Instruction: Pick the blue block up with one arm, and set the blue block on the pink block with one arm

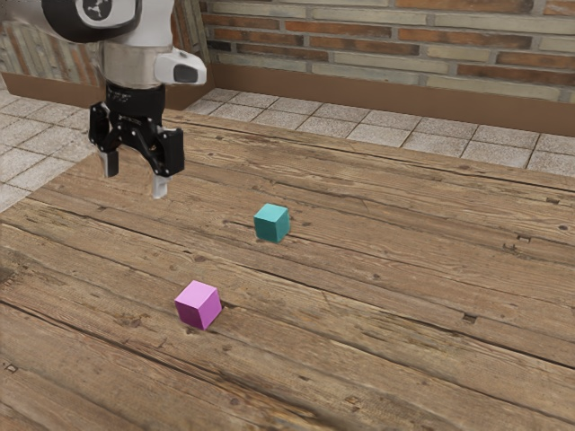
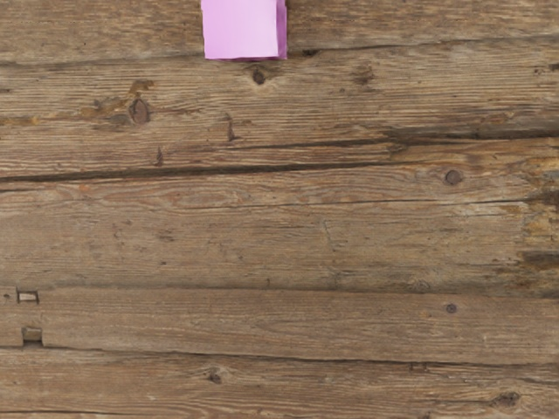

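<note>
My worktop (image 1: 404, 269) is weathered wooden planking. On it rest the blue block (image 1: 271, 223) and the pink block (image 1: 198, 304), standing apart.

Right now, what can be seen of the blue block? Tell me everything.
The blue block is a small plain cube, teal in shade, with smooth matte faces and no markings. It sits flat on the wooden table, turned so that one vertical edge faces the exterior camera. Only the table touches it: the pink block lies apart, nearer the camera, and the open hand hangs well off toward the exterior view's left.
</note>
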`<state>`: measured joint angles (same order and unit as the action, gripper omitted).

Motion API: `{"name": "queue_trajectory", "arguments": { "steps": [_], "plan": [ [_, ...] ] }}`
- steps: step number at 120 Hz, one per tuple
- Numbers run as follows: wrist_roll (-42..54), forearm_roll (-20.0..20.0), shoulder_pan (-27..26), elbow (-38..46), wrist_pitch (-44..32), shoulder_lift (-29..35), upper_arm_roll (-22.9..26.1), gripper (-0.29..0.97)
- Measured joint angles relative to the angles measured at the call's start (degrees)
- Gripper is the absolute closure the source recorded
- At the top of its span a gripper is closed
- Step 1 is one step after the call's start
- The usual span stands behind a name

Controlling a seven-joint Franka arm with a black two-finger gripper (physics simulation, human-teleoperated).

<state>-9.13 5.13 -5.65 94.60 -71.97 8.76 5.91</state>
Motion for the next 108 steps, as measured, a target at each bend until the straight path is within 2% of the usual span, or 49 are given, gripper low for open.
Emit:
{"name": "queue_trajectory", "arguments": {
  "steps": [14,26,32,44,50,57,72,88,108],
  "plan": [
    [0.61,0.10,-0.19,-0.25,-8.21,-0.25,-1.43,0.00],
    [0.50,-0.04,0.57,-1.08,-12.06,-0.26,-2.58,0.00],
    [0.15,0.07,0.68,-2.21,-13.82,-2.23,-2.84,0.00],
    [-0.56,1.58,2.37,-10.26,-17.92,-13.13,-3.01,0.00],
    [-0.92,2.03,4.40,-12.15,-20.20,-16.25,-2.82,0.00],
    [-1.33,1.70,6.20,-14.16,-23.68,-22.90,-2.61,0.00],
    [-2.12,0.28,5.45,-22.67,-31.12,-37.88,-1.29,0.00],
    [-3.01,-3.03,6.06,-24.00,-37.99,-43.50,-0.82,0.00],
    [-5.08,-4.46,7.53,-27.39,-43.10,-48.78,-0.95,0.00]
  ]
}}
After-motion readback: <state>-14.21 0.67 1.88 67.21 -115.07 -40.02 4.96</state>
